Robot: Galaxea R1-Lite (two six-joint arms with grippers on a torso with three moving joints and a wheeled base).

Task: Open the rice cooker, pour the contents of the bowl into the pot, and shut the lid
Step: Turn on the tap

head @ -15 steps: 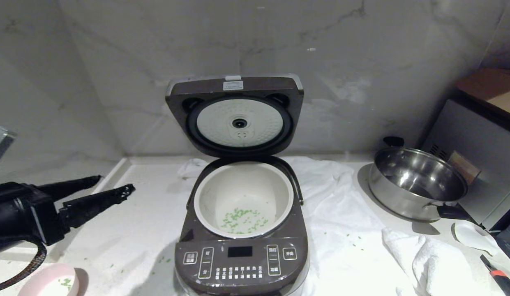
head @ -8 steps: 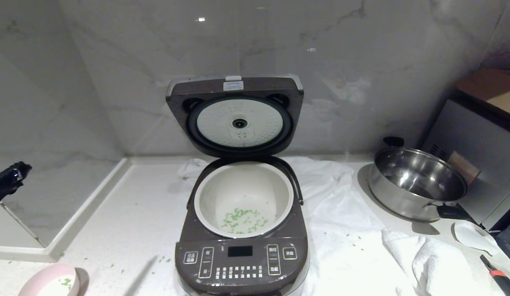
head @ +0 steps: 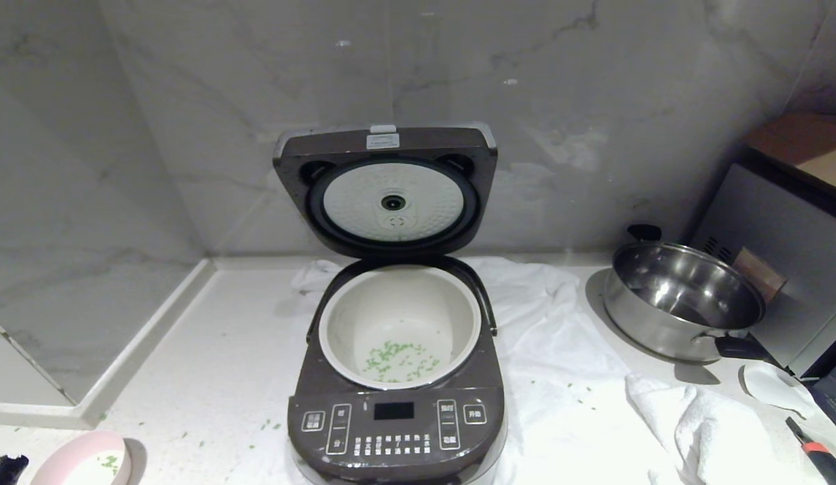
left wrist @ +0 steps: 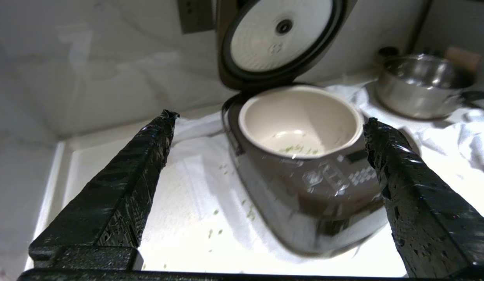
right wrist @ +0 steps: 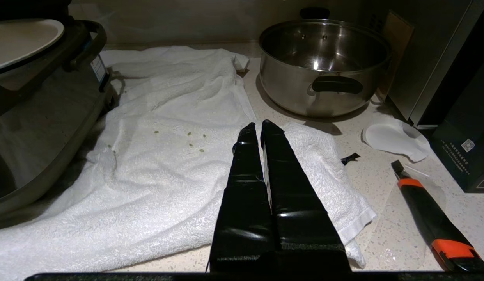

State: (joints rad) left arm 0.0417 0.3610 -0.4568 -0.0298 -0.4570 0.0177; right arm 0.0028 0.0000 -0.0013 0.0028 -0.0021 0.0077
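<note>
The rice cooker (head: pixel 396 431) stands open at the counter's middle, its lid (head: pixel 384 202) upright with the white dimpled plate facing me. Green chopped contents (head: pixel 397 360) lie on the bottom of the white pot (head: pixel 337 337). The pink bowl (head: pixel 81 465) sits at the near left edge with a few green bits inside. My left gripper (left wrist: pixel 271 119) is open and empty, high at the cooker's front left; only one fingertip (head: pixel 5 466) shows in the head view, beside the bowl. My right gripper (right wrist: pixel 259 125) is shut and empty over the white towel (right wrist: pixel 167 156).
A steel pan (head: pixel 684 300) with black handles stands at the right, before a grey box appliance (head: pixel 788 249). The white towel (head: pixel 559 377) lies under and right of the cooker. A box cutter (head: pixel 818 451) lies at the near right. Loose green bits (head: pixel 269 426) dot the counter.
My left arm has pulled back and up from the counter's left, leaving the head view except for a tip at the bottom-left corner. Cooker, bowl and right arm have not moved.
</note>
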